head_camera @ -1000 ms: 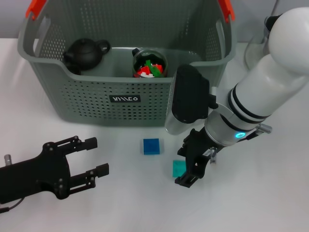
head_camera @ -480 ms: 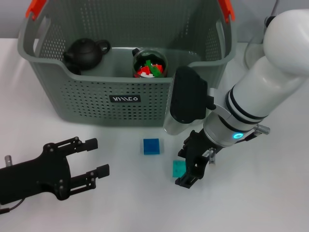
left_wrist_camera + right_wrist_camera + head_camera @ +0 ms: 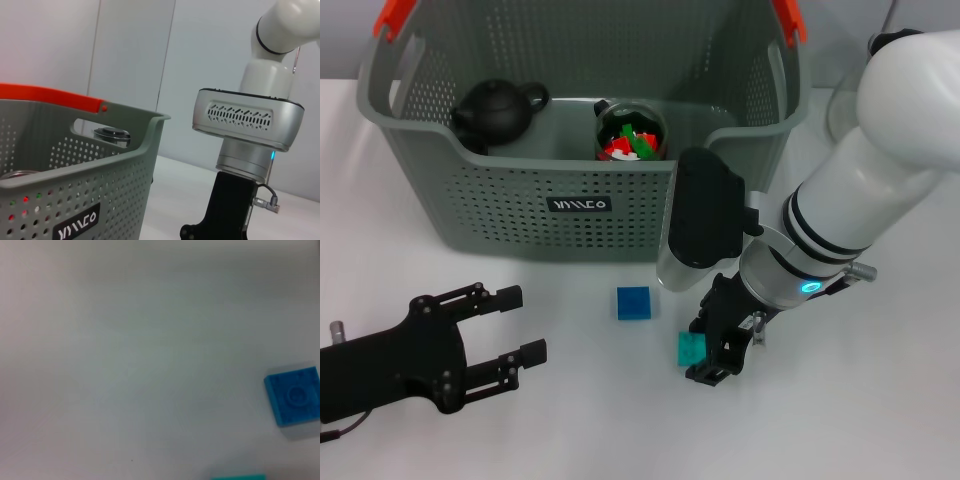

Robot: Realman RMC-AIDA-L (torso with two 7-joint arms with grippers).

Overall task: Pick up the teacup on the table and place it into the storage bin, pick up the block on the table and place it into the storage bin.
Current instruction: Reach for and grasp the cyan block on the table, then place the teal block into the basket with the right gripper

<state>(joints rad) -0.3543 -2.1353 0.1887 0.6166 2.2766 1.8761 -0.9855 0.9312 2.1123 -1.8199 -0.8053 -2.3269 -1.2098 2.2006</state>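
I see two blocks on the white worktop (image 3: 880, 420), both in front of the bin (image 3: 570, 215). The teal block (image 3: 691, 348) lies just beside the right gripper (image 3: 716, 350), touching or almost touching its black fingers on the side toward the middle of the worktop; I cannot tell whether a finger sits on its far side. The blue block (image 3: 633, 302) lies apart from it, nearer the bin's front wall and a little to my left of the teal one. In the right wrist view the blue block (image 3: 294, 397) shows flat with a round stud mark on top, and a thin teal edge (image 3: 237, 477) shows at the frame's border.

The right gripper points down at the worktop, its tips low by the teal block. It is open; from what I have, I cannot tell whether its fingers are moving. The white right arm (image 3: 880, 170) reaches in from the right, with a lit blue ring at the wrist.

The bin stands at the back, grey-green and perforated, with orange handle ends (image 3: 395, 17) and a black label. Inside it I see a dark teapot (image 3: 498, 108) at the left and a round glass container (image 3: 631, 131) with red, green and white pieces near the middle.

The left gripper (image 3: 510, 323) is held well above the worktop at front left, fingers spread apart and holding nothing, well apart from both blocks.
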